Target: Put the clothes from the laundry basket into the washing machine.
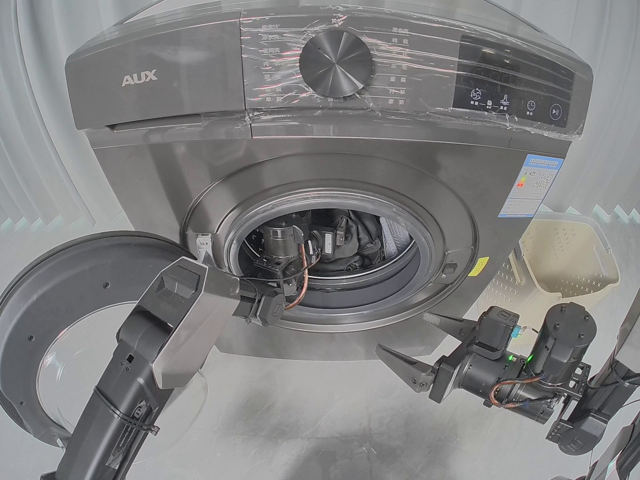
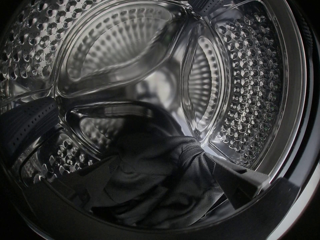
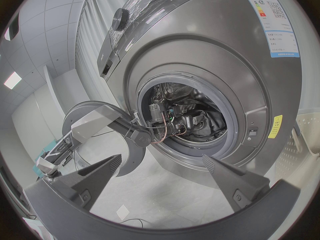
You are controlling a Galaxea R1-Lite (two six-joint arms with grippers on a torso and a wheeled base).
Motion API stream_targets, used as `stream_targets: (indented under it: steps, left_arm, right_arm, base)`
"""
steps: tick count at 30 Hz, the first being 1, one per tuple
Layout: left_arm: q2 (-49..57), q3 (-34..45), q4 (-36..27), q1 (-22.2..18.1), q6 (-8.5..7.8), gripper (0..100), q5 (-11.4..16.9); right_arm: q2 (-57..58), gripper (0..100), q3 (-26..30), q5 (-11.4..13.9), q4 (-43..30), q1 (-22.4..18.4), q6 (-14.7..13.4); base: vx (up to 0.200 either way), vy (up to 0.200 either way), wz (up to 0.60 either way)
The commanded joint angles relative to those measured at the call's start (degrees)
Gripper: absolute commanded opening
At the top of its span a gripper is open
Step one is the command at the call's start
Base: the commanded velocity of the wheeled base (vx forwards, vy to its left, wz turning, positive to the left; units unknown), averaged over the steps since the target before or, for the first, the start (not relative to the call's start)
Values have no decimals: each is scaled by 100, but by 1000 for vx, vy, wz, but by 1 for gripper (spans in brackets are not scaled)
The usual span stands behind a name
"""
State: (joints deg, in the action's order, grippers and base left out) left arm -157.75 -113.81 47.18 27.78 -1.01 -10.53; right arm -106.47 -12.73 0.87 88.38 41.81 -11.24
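Left claw, released, sits inside the washing machine drum beside crumpled dark clothes heaped on its floor. Right claw, spread and empty, hovers below the machine's porthole; cream laundry basket stands right of the machine.

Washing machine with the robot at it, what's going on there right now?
The door of the washing machine is open. The left gripper is inside the drum, beside a dark garment lying there. The right gripper hangs open and empty in front of the machine, near the cream laundry basket.
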Motion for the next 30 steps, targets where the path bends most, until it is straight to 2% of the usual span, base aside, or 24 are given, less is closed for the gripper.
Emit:
stream_targets:
  steps: [1,11,20,22,25,29,30]
  left_arm:
    - [763,922,55,316,5,100,-19]
    - [2116,3207,477,781,-22,100,-19]
    - [3136,5624,1408,1361,-48,100,43]
    - [3461,6354,1725,1564,22,100,69]
    - [3883,7022,2023,1748,136,100,78]
    - [4560,7725,2357,1924,558,100,60]
    - [4762,7901,2454,1924,637,100,-28]
  right_arm:
    - [-5,100,-2,1,4,-7,-1]
    - [39,100,-2,1,4,-7,8]
    - [39,100,16,1,4,-7,8]
    - [39,100,42,1,4,-7,-1]
    - [39,100,60,1,4,-7,-1]
    - [118,100,104,-16,4,-24,17]
    - [223,100,156,-16,4,-51,25]
  base:
    - [0,0,0]
    - [0,0,0]
    - [0,0,0]
    - [0,0,0]
    - [0,0,0]
    - [0,0,0]
    - [0,0,0]
